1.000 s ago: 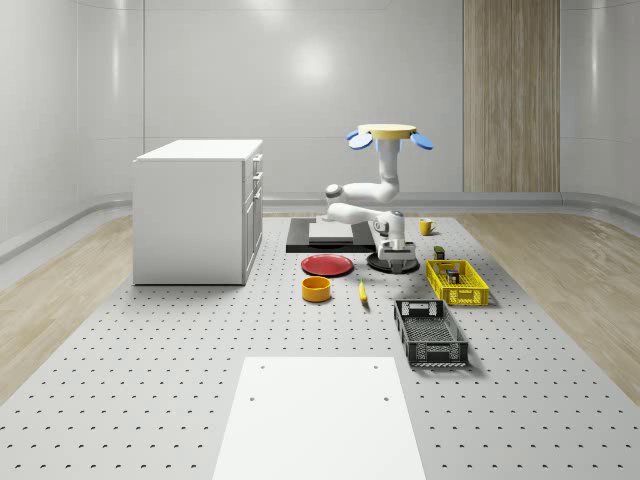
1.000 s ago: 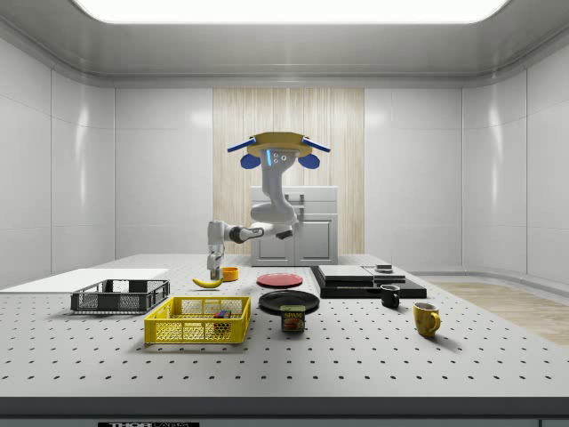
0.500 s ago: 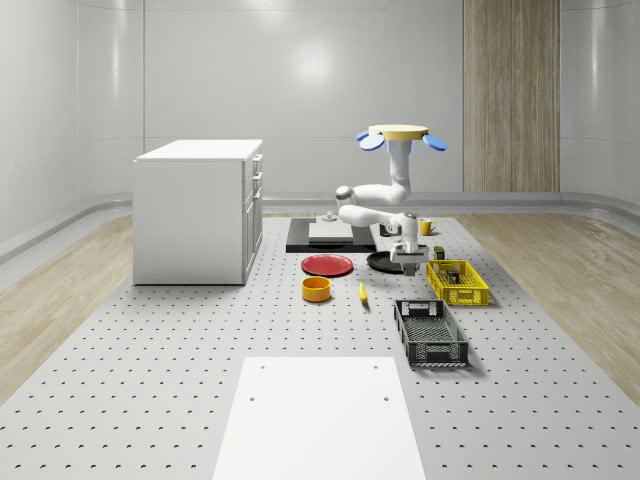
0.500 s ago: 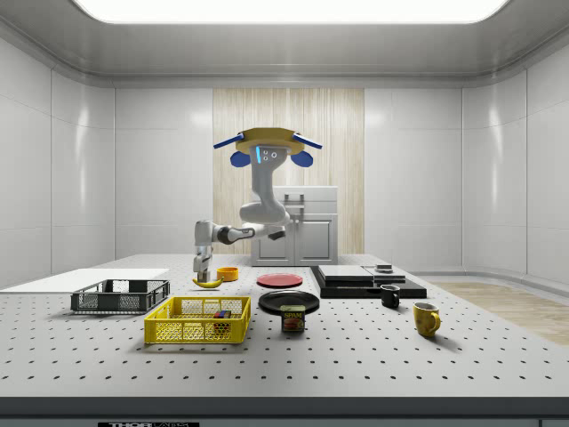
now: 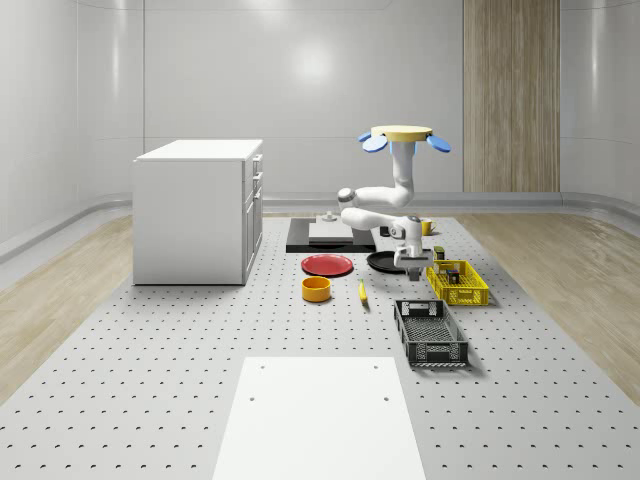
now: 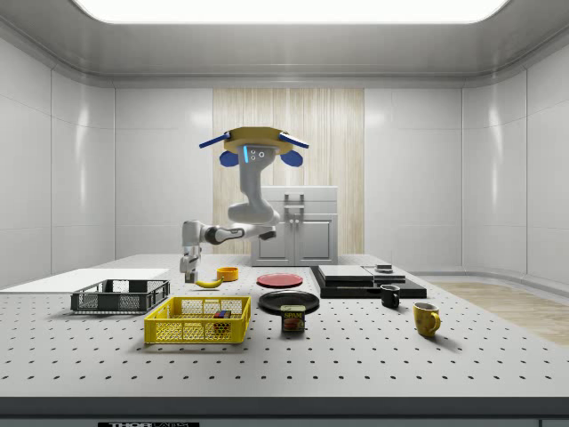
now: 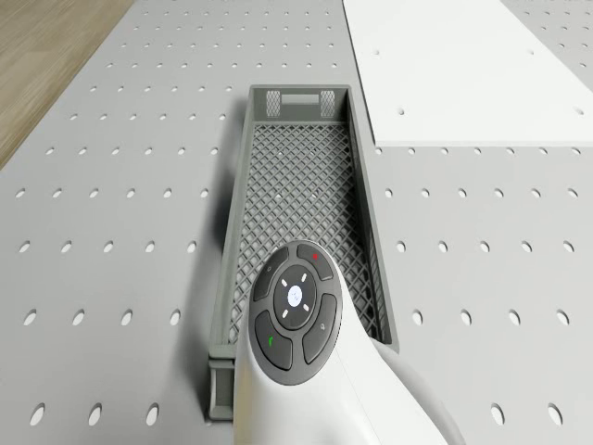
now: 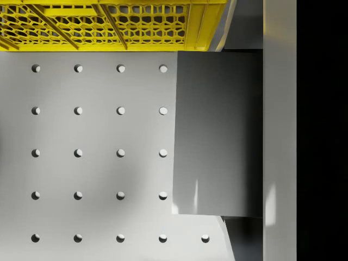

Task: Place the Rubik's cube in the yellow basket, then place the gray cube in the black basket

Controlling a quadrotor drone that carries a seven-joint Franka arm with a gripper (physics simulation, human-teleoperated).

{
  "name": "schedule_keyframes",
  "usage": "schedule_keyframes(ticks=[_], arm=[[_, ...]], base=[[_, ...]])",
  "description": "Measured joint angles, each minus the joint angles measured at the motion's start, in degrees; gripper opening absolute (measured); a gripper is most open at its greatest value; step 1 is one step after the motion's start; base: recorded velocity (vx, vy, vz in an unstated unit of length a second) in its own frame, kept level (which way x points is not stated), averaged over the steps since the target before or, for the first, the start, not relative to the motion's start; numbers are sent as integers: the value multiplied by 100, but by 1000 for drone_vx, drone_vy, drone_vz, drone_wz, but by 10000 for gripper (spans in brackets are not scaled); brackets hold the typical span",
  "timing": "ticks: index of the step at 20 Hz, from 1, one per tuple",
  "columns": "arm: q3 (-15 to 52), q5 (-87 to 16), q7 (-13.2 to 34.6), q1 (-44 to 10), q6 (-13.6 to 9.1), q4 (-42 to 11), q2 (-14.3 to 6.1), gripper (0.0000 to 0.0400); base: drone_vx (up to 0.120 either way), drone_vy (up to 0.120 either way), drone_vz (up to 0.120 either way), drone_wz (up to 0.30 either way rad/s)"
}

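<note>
Gray cube (image 8: pixel 217 133) is up in the gripper, not in either basket. Whole-scene view: drone (image 5: pixel 405 133) hovers right of centre, above the far end of the table (image 5: pixel 150 380), arm bent down; gripper (image 5: pixel 410 265) hangs just left of the yellow basket (image 5: pixel 432 275), black basket (image 5: pixel 438 355) below it in frame. Side view: drone (image 6: pixel 253 140) upper centre, gripper (image 6: pixel 188 277) left of centre, above the gap between black basket (image 6: pixel 120 298) and yellow basket (image 6: pixel 196 331); Rubik's cube (image 6: pixel 222 313) sits inside the yellow one. Drone view: arm (image 7: pixel 296 371) reaches out over one end of the black basket (image 7: pixel 232 232). Wrist view: gripper closed on the gray cube, cube flush against one finger (image 8: pixel 280 136), perforated tabletop (image 8: pixel 98 136) underneath, yellow basket wall (image 8: pixel 109 27) just beyond.
</note>
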Motion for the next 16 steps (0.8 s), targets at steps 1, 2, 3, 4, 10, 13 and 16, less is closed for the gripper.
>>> schedule_keyframes(ticks=[1, 2, 3, 4, 10, 13, 16], arm=[[0, 0, 0, 0, 0, 0, 0, 252], [0, 0, 0, 0, 0, 0, -1, 252], [0, 0, 0, 0, 1, 0, -1, 252], [0, 1, 0, 0, 1, 0, -1, 252], [1, 1, 1, -1, 2, 0, -2, 252], [1, 2, 1, -2, 3, 0, -3, 252], [1, 2, 1, -2, 3, 0, -4, 252]], base=[[120, 0, 120, 0], [120, 0, 0, 0], [120, 0, 0, 0], [120, 0, 0, 0], [120, -27, 0, 0], [120, 0, 0, 0], [120, 0, 0, 0]])
